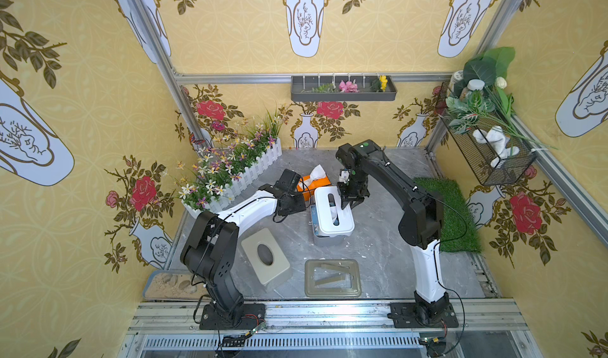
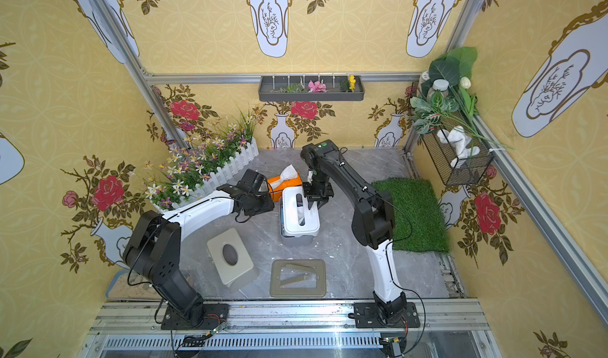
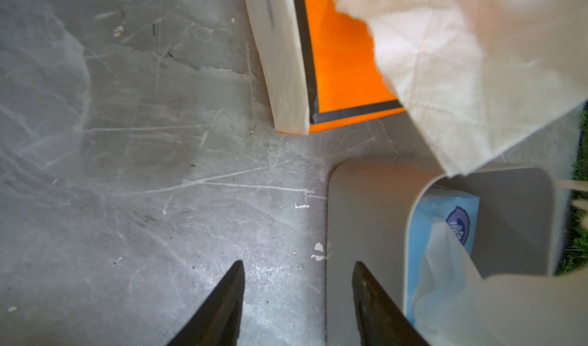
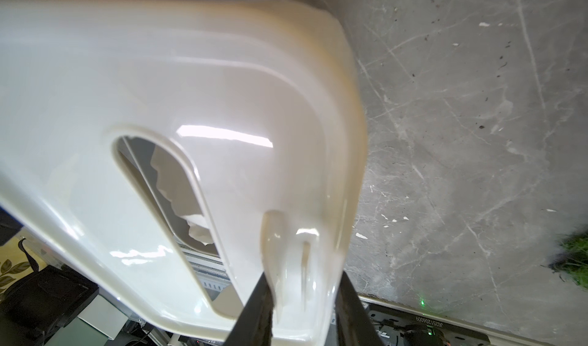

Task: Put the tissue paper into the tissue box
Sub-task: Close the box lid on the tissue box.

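A grey tissue box [image 1: 325,239] [image 3: 366,217] stands mid-table with a blue pack of tissue paper [image 3: 445,220] [image 1: 312,218] inside it. Its white slotted lid [image 1: 334,211] [image 2: 301,214] [image 4: 191,90] hangs tilted over the box. My right gripper [image 1: 348,203] [image 2: 314,201] [image 4: 304,277] is shut on the lid's far right edge. My left gripper [image 1: 304,205] [image 2: 268,205] [image 3: 299,265] is open and empty, low by the box's left wall. Behind the box lies an orange tissue pack [image 1: 312,183] [image 2: 286,183] [image 3: 343,64] with a white tissue [image 3: 461,74] sticking up.
A beige square box [image 1: 266,257] with an oval hole sits at the front left, an olive frame-shaped lid [image 1: 332,278] at the front middle. A white picket planter of flowers [image 1: 237,175] lines the back left; a grass mat [image 1: 450,214] lies right.
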`<state>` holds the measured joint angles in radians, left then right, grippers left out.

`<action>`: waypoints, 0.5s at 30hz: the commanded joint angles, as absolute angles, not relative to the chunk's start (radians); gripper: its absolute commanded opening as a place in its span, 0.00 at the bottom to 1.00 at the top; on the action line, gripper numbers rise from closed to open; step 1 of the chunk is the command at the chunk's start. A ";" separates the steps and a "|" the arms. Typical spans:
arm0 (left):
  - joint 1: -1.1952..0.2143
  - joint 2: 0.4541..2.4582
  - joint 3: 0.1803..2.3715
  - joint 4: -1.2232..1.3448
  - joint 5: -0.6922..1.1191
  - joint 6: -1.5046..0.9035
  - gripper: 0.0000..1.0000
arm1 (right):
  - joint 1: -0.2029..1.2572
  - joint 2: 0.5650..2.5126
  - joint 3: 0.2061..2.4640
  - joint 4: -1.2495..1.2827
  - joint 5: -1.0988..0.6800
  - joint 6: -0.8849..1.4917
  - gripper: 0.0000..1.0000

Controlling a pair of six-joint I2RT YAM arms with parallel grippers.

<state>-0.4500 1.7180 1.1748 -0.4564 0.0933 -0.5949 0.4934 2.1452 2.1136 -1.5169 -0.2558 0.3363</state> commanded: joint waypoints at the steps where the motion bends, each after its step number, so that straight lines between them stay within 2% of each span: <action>1: -0.449 1.731 1.181 -0.449 0.098 -0.586 0.56 | 0.488 2.137 2.111 -1.524 -0.247 0.330 0.14; 15: -0.448 1.728 1.151 -0.439 0.131 -0.601 0.55 | 0.485 2.163 2.090 -1.467 -0.256 0.359 0.14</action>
<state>-0.4492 1.7283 1.1667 -0.4488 0.1181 -0.5961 0.4831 2.1551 2.0850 -1.4799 -0.2573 0.3412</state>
